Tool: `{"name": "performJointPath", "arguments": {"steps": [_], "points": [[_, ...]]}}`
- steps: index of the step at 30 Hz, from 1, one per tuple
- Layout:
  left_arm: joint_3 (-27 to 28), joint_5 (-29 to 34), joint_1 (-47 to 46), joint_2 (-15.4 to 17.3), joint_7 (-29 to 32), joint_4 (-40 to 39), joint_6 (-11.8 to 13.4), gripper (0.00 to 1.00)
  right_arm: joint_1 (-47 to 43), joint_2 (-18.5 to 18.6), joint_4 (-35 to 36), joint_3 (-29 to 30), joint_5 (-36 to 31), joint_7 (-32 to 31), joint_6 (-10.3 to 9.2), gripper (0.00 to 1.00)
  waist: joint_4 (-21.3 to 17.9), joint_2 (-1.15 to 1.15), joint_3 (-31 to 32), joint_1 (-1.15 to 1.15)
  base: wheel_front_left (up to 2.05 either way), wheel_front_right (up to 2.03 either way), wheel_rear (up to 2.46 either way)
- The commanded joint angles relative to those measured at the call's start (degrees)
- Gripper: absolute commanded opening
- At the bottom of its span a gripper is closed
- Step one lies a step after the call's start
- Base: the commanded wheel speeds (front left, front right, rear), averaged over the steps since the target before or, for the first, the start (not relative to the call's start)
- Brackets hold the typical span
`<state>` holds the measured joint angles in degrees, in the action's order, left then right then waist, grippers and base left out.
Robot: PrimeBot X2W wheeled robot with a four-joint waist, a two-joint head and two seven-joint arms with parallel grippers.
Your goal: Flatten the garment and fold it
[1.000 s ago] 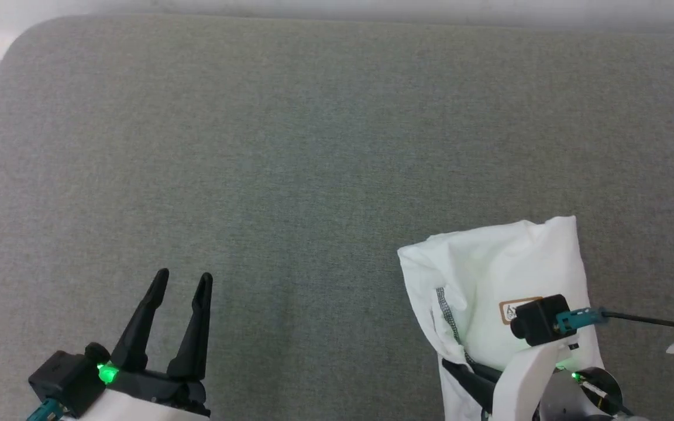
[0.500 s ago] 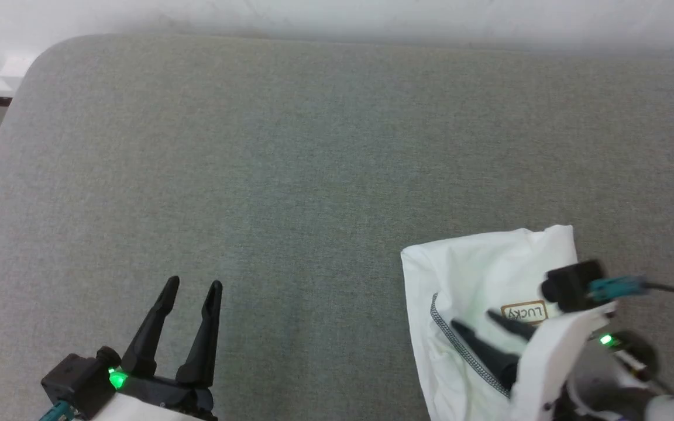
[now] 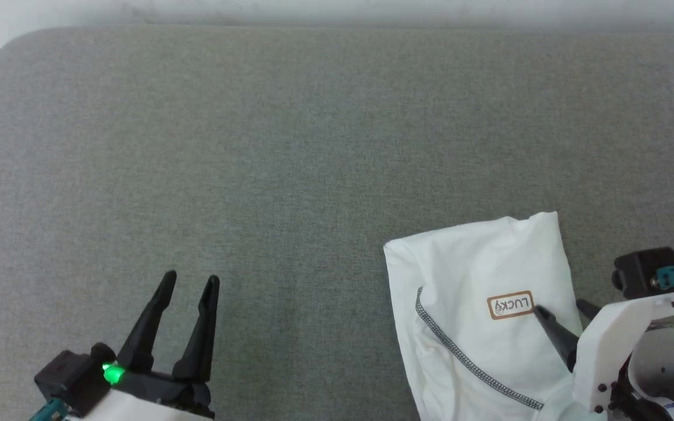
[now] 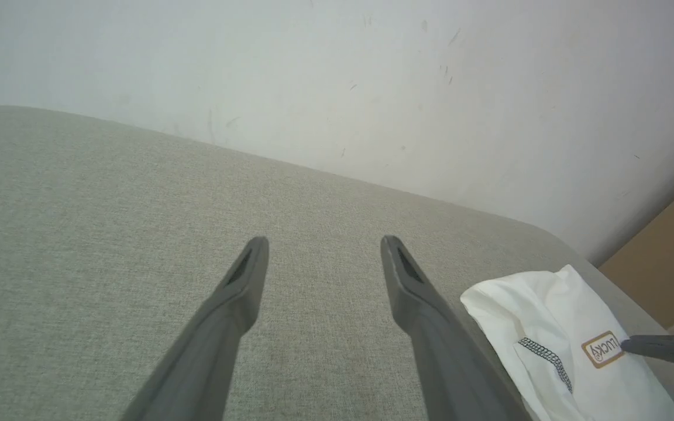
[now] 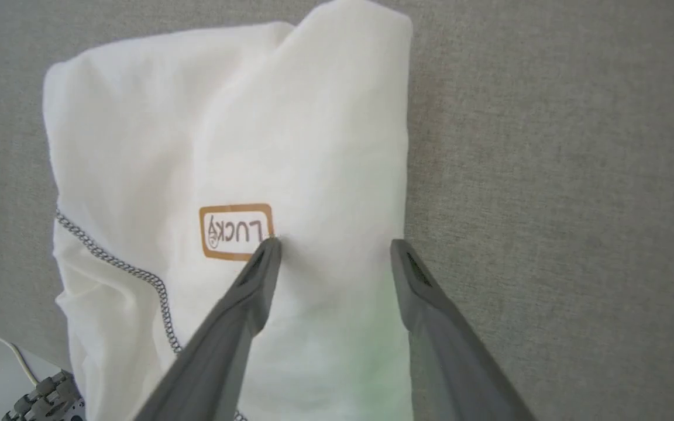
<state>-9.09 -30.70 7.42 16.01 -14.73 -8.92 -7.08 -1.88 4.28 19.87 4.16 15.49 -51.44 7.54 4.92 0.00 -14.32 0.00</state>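
Observation:
The garment (image 3: pixel 471 275) is a white T-shirt lying folded into a compact bundle at the lower right of the grey padded surface (image 3: pixel 313 146). A dark zigzag seam and a brown "LUCKY" label (image 3: pixel 510 305) face up. My right gripper (image 3: pixel 559 308) is open just over the bundle's right part, one fingertip by the label, nothing between the fingers. The right wrist view shows the garment (image 5: pixel 226 117) under the spread right gripper (image 5: pixel 334 245). My left gripper (image 3: pixel 191 278) is open over bare surface at the lower left, well apart from the garment (image 4: pixel 547 310).
A pale wall (image 4: pixel 313 70) runs behind the surface's far edge. A brown cardboard panel (image 4: pixel 670 263) stands past the rounded right corner. The surface's left edge curves away at the top left of the head view.
My right gripper has swung rightward, from over the bundle's near-left part to its right side, uncovering the label. The head camera shifted slightly. The left gripper stays put.

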Motion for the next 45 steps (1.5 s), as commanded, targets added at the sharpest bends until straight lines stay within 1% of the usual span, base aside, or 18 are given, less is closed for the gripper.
{"name": "performJointPath", "arguments": {"steps": [1,10,16,17,18,19,20,21,26,31,35,40,45], "points": [[-0.2,-0.3,-1.6,0.5,-0.3,-0.4,-0.4,1.00,-0.3,0.9,-2.0,0.2,-0.4,-0.4,-0.05,1.00,0.1,0.00,-1.3,0.00,0.00,0.00,0.00],[-0.8,-0.9,-2.7,1.3,-0.3,-0.1,-0.4,1.00,0.9,3.0,-8.4,1.5,-1.0,-1.2,-0.05,1.00,2.1,0.00,-3.1,0.00,0.00,0.00,0.00],[-1.2,-1.3,-3.0,1.5,-0.3,0.0,-0.4,1.00,1.8,3.4,-12.7,0.4,0.5,-1.7,-0.05,1.00,2.9,0.00,-3.7,0.00,0.00,0.00,0.00],[-1.3,-1.4,-3.1,1.5,-0.3,0.0,-0.4,1.00,2.0,3.3,-13.7,0.3,0.8,-2.0,-0.05,0.90,2.9,0.00,-3.8,0.00,0.00,0.00,0.00],[-1.3,-1.5,-3.2,1.6,-0.3,0.0,-0.4,1.00,2.3,3.1,-14.5,0.2,1.1,-2.1,-0.05,0.44,3.0,0.00,-3.8,0.00,0.00,0.00,0.00],[-1.3,-1.5,-3.3,1.7,-0.3,0.0,-0.4,1.00,2.7,2.9,-15.3,0.4,1.2,-2.0,-0.05,0.23,3.1,0.00,-3.9,0.00,0.00,0.00,0.00],[-1.4,-1.6,-3.5,1.8,-0.3,0.0,-0.4,1.00,3.0,2.7,-15.9,0.6,1.0,-1.7,-0.05,0.05,3.1,0.00,-4.0,0.00,0.00,0.00,0.00],[-1.4,-1.6,-3.6,1.9,-0.3,0.0,-0.4,1.00,3.3,2.5,-16.5,0.8,0.8,-1.6,-0.05,0.00,3.2,0.00,-4.0,0.00,0.00,0.00,0.00],[-1.4,-1.7,-3.7,2.0,-0.3,0.1,-0.4,1.00,4.2,1.7,-17.8,1.4,0.3,0.5,-0.05,0.00,3.1,0.00,-3.4,0.00,0.00,0.00,0.00],[-1.2,-1.5,-3.3,1.4,-0.3,-0.1,-0.4,1.00,5.6,0.9,-16.1,1.2,1.1,3.6,-0.05,0.00,2.2,0.00,-2.3,0.00,0.00,0.00,0.00],[-0.4,-0.9,-3.0,0.7,-0.3,-0.4,-0.4,1.00,6.9,0.8,-15.1,0.7,1.2,4.9,-0.05,0.00,0.9,0.00,-1.2,0.00,0.00,0.00,0.00],[-0.1,0.2,-2.4,0.8,-0.3,-0.6,-0.4,1.00,8.5,2.3,-15.3,0.5,0.0,5.3,-0.05,0.00,-1.3,0.00,0.1,0.00,0.00,0.00,0.00],[-0.6,0.7,-2.1,1.2,-0.2,-0.9,-0.3,1.00,11.0,4.5,-15.8,-1.0,-1.0,5.8,-0.05,0.00,-4.3,0.00,0.4,0.00,0.00,0.00,0.00]]}}
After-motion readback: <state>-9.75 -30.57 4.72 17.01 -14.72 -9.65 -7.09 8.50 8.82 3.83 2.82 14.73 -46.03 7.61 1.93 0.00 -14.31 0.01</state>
